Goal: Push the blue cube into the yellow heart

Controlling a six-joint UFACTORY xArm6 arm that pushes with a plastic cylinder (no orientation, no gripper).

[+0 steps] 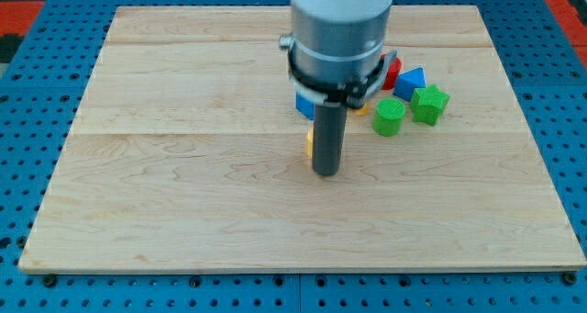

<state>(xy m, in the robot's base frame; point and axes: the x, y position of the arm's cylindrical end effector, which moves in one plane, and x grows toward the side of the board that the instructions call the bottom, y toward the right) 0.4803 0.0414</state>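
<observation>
My tip (326,173) rests on the board (183,194), bare and holding nothing. The blue cube (304,106) and a yellow sliver (310,140) sit just behind it, mostly hidden, and I judge the push not yet underway.

The blue cube (304,106) is mostly hidden behind the arm (339,28). A yellow block (310,140) is nearly covered by the rod (328,134); its shape cannot be told.

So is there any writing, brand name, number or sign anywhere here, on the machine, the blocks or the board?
None that can be read.
The wooden board: bare, no markings.
The arm's grey housing: plain, no label shows.
My tip: plain dark, unmarked; it sits below the cluster, by a yellow block.
The green blocks, blue blocks and red block: no letters or numbers.
</observation>
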